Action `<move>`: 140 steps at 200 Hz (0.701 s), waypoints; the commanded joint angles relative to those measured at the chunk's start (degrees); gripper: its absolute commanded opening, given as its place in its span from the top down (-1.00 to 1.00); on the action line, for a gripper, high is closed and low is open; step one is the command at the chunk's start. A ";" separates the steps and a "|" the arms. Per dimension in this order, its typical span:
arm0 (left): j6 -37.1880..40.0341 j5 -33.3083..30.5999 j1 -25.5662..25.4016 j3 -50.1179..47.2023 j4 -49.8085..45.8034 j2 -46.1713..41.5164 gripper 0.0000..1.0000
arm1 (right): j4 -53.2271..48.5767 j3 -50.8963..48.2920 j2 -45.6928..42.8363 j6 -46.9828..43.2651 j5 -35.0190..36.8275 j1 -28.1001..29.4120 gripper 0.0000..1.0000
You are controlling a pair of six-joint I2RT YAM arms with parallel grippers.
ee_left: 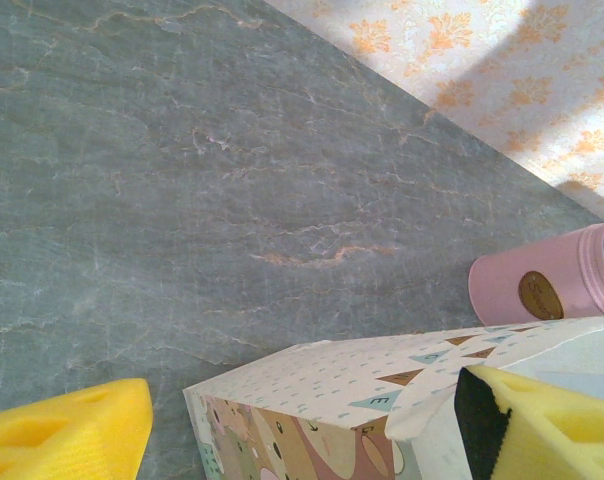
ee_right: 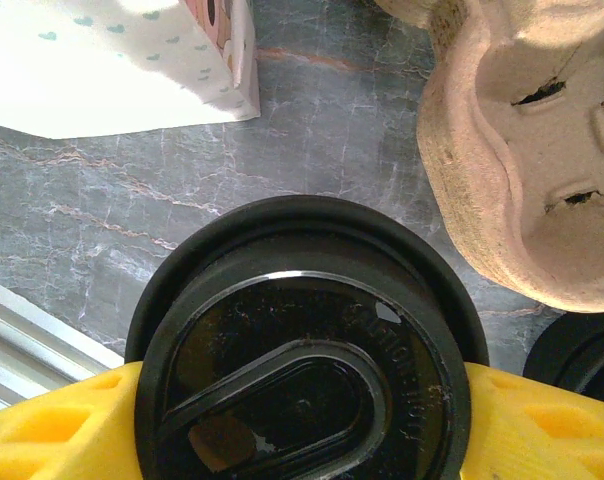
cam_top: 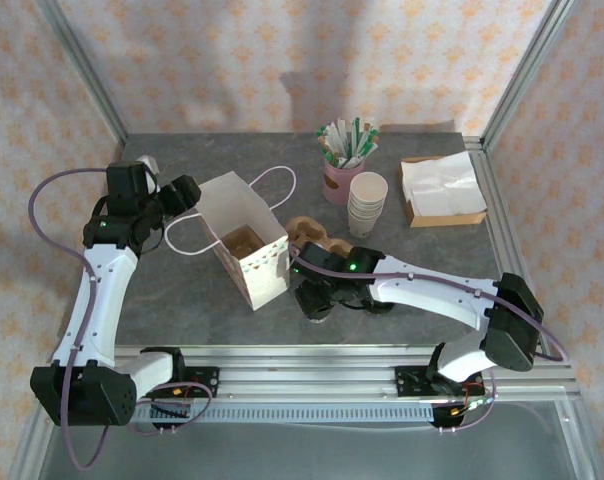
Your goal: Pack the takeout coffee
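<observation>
Top view first: your left claw [cam_top: 187, 193] sits at the 9 o'clock rim of the open paper bag [cam_top: 247, 245], mid-worktop [cam_top: 182, 300]. Your right claw [cam_top: 317, 295] is down just at the bag's 4 o'clock corner, and the takeout coffee [cam_top: 315, 308] is under it. It's mostly hidden there, so I think that dark bit is its lid. The pulp cup carrier [cam_top: 307, 230] is at 12 o'clock from it, with the stack of white cups [cam_top: 367, 205] and the pink cup [cam_top: 338, 183] beyond.

Left wrist view: the left claw [ee_left: 312, 430] is spread wide. One yellow finger [ee_left: 552, 425] sits on the bag [ee_left: 322, 395] rim, the other is clear of it over bare worktop.

Right wrist view: the right claw [ee_right: 302, 430] is closing on the takeout coffee [ee_right: 302, 370], with yellow pads [ee_right: 52, 430] at 3 and 9 o'clock. The carrier [ee_right: 522, 170] is at 2 o'clock and the bag [ee_right: 112, 60] at 11.
</observation>
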 commanded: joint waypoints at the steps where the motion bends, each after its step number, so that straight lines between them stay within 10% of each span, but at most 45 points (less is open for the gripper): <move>1: 1.62 0.55 0.38 -0.45 0.15 -0.31 -0.61 | -1.46 -0.57 0.36 0.73 0.30 0.40 -0.34; 140: 1.47 0.81 0.38 -0.49 0.39 -0.41 -0.61 | -18.11 18.55 -9.45 -0.04 6.54 0.34 -0.21</move>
